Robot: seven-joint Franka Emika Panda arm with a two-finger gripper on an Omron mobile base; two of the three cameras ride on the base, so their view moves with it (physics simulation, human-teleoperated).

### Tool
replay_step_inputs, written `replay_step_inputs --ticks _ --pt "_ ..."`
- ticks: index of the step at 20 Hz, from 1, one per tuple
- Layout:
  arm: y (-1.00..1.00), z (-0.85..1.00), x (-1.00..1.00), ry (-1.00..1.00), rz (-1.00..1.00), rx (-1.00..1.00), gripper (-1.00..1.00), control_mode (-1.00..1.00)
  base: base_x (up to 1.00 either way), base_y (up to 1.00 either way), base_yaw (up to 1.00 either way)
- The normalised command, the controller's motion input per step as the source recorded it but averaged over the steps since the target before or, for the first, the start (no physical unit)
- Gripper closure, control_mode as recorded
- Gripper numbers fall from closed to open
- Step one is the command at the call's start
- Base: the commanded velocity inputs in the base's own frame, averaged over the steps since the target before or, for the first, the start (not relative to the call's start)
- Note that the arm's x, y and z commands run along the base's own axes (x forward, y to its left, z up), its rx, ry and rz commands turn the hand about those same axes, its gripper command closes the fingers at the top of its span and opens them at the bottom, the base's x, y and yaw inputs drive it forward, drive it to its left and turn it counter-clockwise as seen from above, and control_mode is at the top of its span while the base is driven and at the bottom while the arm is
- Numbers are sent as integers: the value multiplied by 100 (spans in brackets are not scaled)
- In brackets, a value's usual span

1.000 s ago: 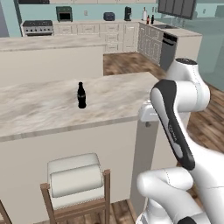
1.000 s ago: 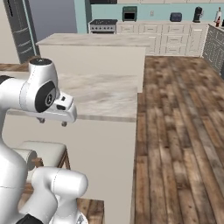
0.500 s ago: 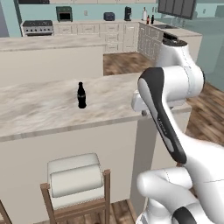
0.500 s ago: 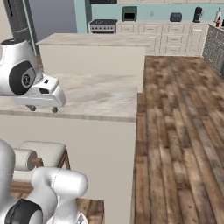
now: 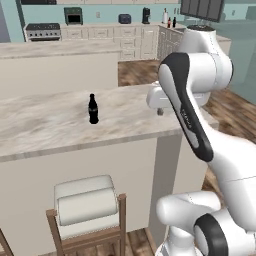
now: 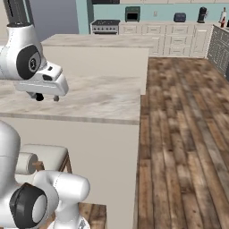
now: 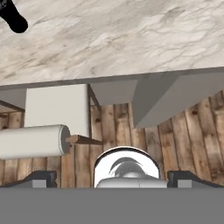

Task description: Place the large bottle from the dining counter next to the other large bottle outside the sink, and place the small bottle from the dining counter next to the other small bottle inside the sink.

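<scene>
Now the dining counter (image 5: 50,125), a long slab of beige marble, spans the left base view from 9 o'clock to the centre. The white arm (image 5: 195,100) has swung up from the counter's 3 o'clock end and is still short of its edge. A second earlier the arm hung folded beside the counter's edge. Both base views have kept their framing, so it is the arm that has travelled and not the base.

Below the counter, at 6 o'clock in the left base view, stands a cushioned wooden stool (image 5: 85,205). The hand view also looks straight down on the stool, just beyond the counter's edge.

The claw (image 6: 48,97) hovers high over the floor in front of the counter, its two tips spread as wide as they go with nothing between them.

The small bottle (image 5: 93,109), black and thin-necked, stands upright on the counter. It is well apart from the claw and lies at about 9 o'clock from the hand in the left base view. In the hand view, the small bottle (image 7: 13,17) sits in the far 11 o'clock corner.

The swing appears to be the opening reach of the pick-up. The claw must first travel in over the counter and come down around the bottle's body. Only then can any trip to the sink begin.
</scene>
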Motion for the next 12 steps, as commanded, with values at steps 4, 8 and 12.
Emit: replay_step_inputs --ticks 4,8,12 --pt "0 31 6 -9 0 21 -100 -100 0 0 0" --pt "8 21 12 -2 0 13 -100 -100 0 0 0" --pt "34 9 44 0 -4 0 -100 -100 0 0 0"
